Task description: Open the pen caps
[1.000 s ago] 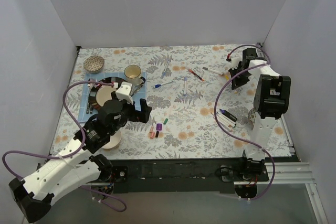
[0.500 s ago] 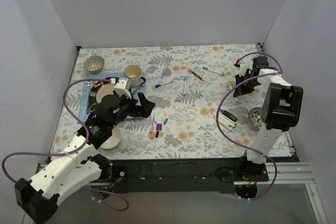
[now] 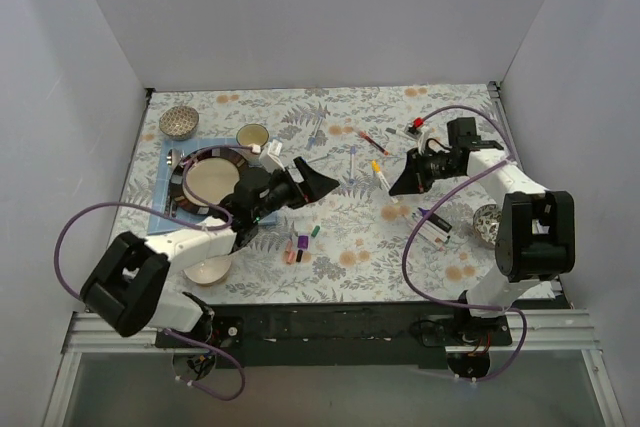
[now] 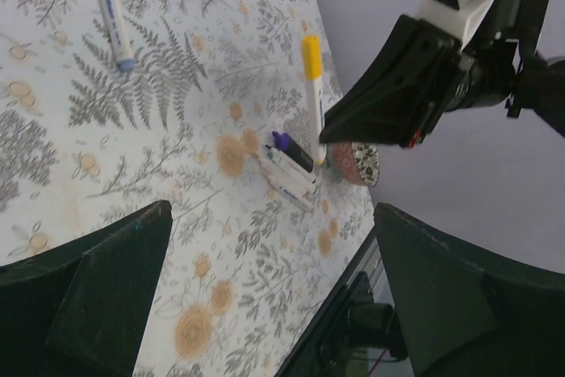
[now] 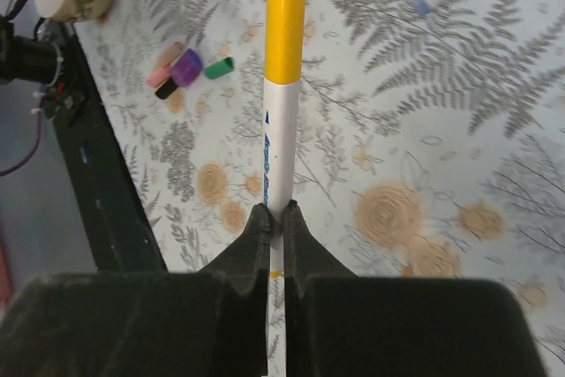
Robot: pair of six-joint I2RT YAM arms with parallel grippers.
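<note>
Right gripper (image 5: 275, 218) is clenching the white barrel of a thin yellow-capped marker pen (image 5: 280, 143), with its jaws pressing in from both sides. The short yellow plastic cap (image 5: 286, 24) is sitting fitted on the pen's far end, not pulled off. In the overhead view this pen is pointing out of the gripper toward the left arm, over the middle of the floral tablecloth (image 3: 350, 217). I cannot tell whether the capped end is hanging clear of the cloth.

Left gripper (image 3: 325, 185) is standing spread wide and grasping nothing. It is facing the right gripper across mid-table, with a gap between the two. From the left wrist, its dark fingers (image 4: 106, 280) are framing the capped pen and the right gripper beyond it.

Loose caps are lying in a small cluster on the cloth near the front centre: pink cap (image 5: 163, 72), purple cap (image 5: 186, 65), green cap (image 5: 219, 66) and black cap (image 5: 163, 88).

A bundle of white-barrelled pens (image 3: 432, 227), one of them dark-capped, is lying near a small patterned bowl (image 3: 486, 219) on the right. A red-ended pen (image 3: 372, 141) and a blue-tipped pen (image 4: 110, 6) are lying farther back.

On the left, a round plate (image 3: 212, 182) is resting on a blue mat (image 3: 165, 202). A metal bowl (image 3: 178, 122) is sitting behind it, and a white bowl (image 3: 207, 269) is sitting nearer the front edge.
</note>
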